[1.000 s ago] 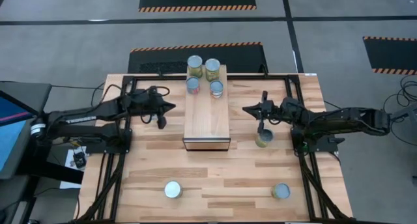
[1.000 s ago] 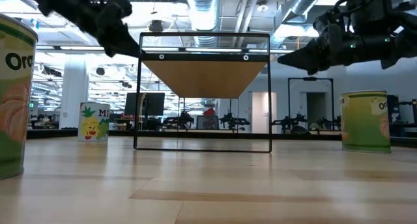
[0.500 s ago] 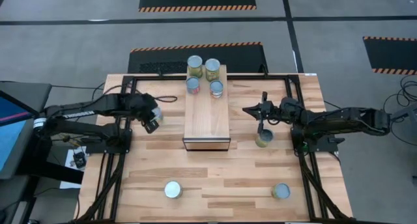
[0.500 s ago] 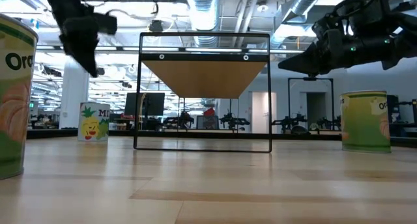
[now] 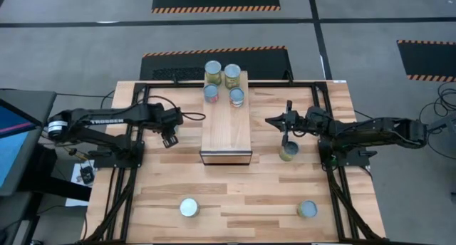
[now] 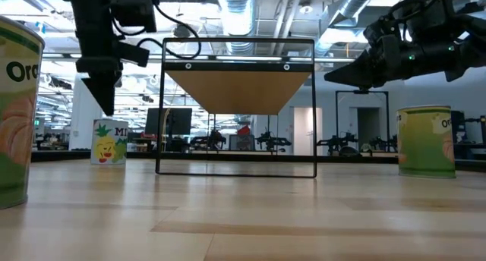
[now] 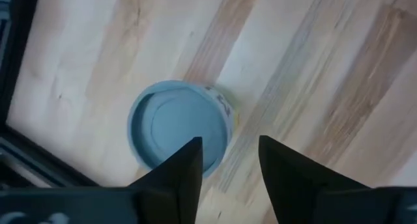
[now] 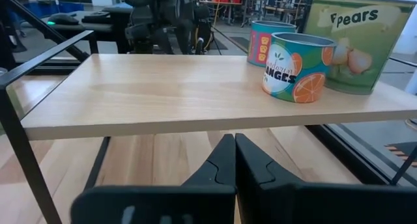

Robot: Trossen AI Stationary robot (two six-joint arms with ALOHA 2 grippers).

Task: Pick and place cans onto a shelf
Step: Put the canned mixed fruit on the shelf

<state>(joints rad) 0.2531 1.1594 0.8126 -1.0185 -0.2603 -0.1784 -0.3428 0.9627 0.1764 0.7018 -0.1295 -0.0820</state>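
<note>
Pale wood planks make up the tabletop [image 5: 235, 195], with the shelf [image 5: 226, 127] standing in its middle. Four cans [image 5: 223, 83] sit upright on the far end of the shelf, two larger ones behind two smaller ones; their lids are sealed, so nothing inside shows. Three more cans stand on the tabletop: one [image 5: 189, 206] at the near left, one [image 5: 307, 209] at the near right, and one [image 5: 288, 152] just right of the shelf's near end. The left gripper [image 5: 169, 139] hangs left of the shelf, pointing down, its fingers [image 7: 176, 175] spread apart and holding nothing; directly beneath it stands another can [image 7: 180, 127] with a blue lid. The right gripper [image 5: 286, 140] hovers right of the shelf, just above the can there, with its fingers [image 8: 251, 168] pressed together, empty.
</note>
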